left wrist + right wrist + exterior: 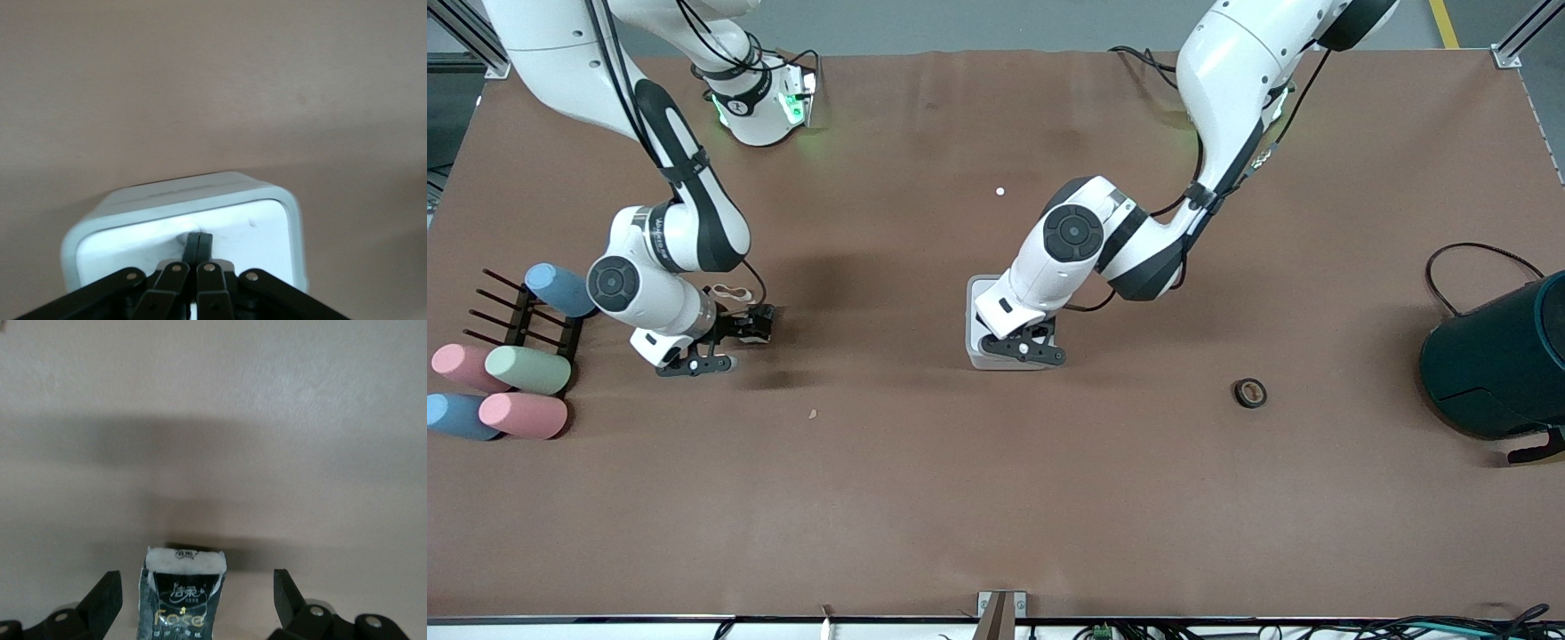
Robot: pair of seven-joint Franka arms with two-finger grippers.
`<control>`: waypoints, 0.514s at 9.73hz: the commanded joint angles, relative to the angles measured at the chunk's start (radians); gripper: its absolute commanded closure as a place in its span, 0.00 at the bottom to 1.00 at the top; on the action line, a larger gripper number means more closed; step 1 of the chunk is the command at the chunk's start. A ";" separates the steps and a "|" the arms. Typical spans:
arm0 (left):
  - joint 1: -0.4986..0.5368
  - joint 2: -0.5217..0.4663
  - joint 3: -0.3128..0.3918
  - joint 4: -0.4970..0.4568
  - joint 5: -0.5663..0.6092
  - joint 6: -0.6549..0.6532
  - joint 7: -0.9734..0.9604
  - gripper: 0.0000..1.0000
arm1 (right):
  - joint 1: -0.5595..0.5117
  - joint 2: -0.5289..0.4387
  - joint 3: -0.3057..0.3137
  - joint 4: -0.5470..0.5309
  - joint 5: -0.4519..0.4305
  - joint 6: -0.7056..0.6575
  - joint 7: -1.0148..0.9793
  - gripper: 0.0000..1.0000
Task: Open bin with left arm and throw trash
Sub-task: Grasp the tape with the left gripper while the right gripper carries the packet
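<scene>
This is a robotics lab or test cell, not a home or shop. Two white industrial arms stand bolted at one edge of a wide tabletop (996, 498) covered in plain brown matting; the right arm's base (760, 107) glows with green status lights. Aluminium framing profiles (1520, 36) show at the corners, and a yellow floor marking line (1443, 22) runs across grey floor past the left arm's end. Loose cables (1476, 267) trail across the matting and along the edge nearest the front camera. The props are staged practice pieces: pastel cups hung on a black rack (525, 316), and a dark teal cylinder (1498, 360) lying on its side.
</scene>
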 commanded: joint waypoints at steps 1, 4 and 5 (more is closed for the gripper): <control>0.112 -0.090 0.008 0.013 0.062 -0.225 0.100 1.00 | 0.005 0.026 0.008 -0.021 0.026 0.007 0.000 0.00; 0.282 -0.088 0.011 -0.001 0.130 -0.295 0.354 0.99 | 0.002 0.040 0.022 -0.020 0.027 -0.016 0.003 0.78; 0.354 -0.068 0.009 -0.022 0.227 -0.283 0.413 0.70 | 0.001 0.037 0.021 -0.012 0.058 -0.038 0.004 0.97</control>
